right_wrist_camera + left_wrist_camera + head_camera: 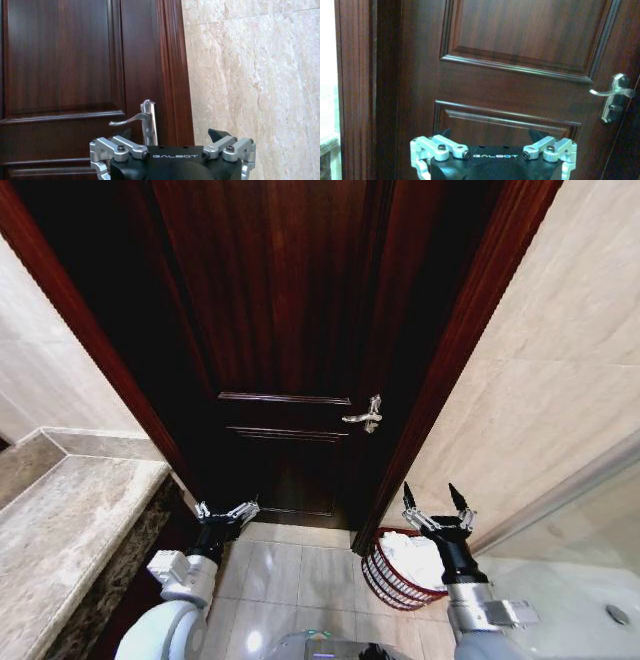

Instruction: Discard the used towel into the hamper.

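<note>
Right gripper (pixel 438 498): raised in front of the robot, fingers spread wide apart, nothing between them.
Left gripper (pixel 226 511): held at about the same height on the other side, also spread apart and empty.
Hamper (pixel 378 578): on the floor just below and slightly inward of the right gripper, tucked against the foot of the door frame; a dark red openwork basket, upright.
Towel (pixel 415 560): a white bundle lying inside the hamper, directly beneath the right gripper and clear of its fingers.
Stone ledge (pixel 60 520): outboard of the left gripper, low along the wall.
Door (pixel 280 330): dark wood, closed, straight ahead of both grippers and well beyond them.
Door handle (pixel 364 416): silver lever, above and between the two grippers, nearer the right one.
Tiled wall (pixel 560 360): pale stone, beyond and outboard of the right gripper.
Progress: judging by the white cloth already in the basket and both grippers empty, the drop looks done; little seems left beyond drawing the arms clear.
</note>
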Robot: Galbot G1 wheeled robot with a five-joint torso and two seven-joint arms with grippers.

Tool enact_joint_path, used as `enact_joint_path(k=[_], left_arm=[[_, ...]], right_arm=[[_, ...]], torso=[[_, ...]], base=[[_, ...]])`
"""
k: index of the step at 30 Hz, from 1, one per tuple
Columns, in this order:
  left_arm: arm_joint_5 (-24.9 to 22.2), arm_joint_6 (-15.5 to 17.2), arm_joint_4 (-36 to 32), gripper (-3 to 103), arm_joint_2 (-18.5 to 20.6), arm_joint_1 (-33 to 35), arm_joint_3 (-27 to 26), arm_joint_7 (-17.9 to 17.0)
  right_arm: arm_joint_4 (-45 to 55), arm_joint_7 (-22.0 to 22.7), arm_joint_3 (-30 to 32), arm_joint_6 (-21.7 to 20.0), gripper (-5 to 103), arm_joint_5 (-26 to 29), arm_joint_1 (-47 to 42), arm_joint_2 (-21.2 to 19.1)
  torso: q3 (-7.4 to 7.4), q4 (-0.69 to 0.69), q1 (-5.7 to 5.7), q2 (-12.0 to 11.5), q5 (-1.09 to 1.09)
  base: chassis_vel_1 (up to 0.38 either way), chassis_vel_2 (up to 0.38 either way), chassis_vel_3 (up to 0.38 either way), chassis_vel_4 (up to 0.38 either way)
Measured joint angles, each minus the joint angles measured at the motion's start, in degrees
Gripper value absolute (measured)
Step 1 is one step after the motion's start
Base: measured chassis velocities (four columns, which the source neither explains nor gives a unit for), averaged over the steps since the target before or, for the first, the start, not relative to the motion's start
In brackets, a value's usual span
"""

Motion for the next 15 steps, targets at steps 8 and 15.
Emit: enact_joint_path(k=[8,15], left_arm=[[0.00,0.00,0.00,100,0.01,0.00,0.00,0.00],[0.00,0.00,0.00,100,-0.03,0.00,0.02,0.01]], right_arm=[[0.00,0.00,0.00,0.00,100,0.00,0.00,0.00],[0.00,-0.01,0.02,0.00,100,0.00,0.00,0.00]], torso=[[0.00,0.00,0.00,0.00,-0.01],[0.00,0.00,0.00,0.00,0.03]], base=[[-0.052,-0.048,0.070,0.056],[-0.161,-0.171,0.163,0.161]])
